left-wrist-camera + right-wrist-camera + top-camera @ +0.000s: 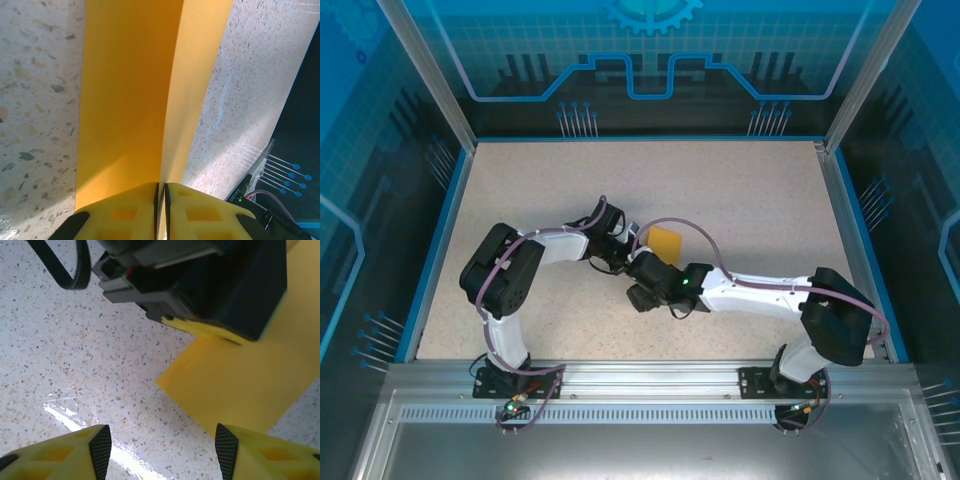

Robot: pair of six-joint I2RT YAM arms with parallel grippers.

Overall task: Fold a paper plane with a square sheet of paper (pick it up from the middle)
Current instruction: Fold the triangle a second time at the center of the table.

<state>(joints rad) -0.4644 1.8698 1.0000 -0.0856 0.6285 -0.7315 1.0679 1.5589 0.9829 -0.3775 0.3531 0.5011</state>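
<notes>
Speckled stone-look counter (740, 200), glossy, inside a blue-walled cell. Paper (664, 240) sits mid-counter: thin, orange-yellow, unmarked, buckled into a long ridge. Left hand (161, 192) is clamped on that ridge with ribbed yellow fingers (125, 215), probably to lift it from the middle. Right hand (160, 445) hovers just beside the paper, jaws apart, holding nothing.

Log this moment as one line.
left gripper: shut on square sheet of paper | right gripper: open, near sheet's corner | sheet: two layers meet at pinch
</notes>
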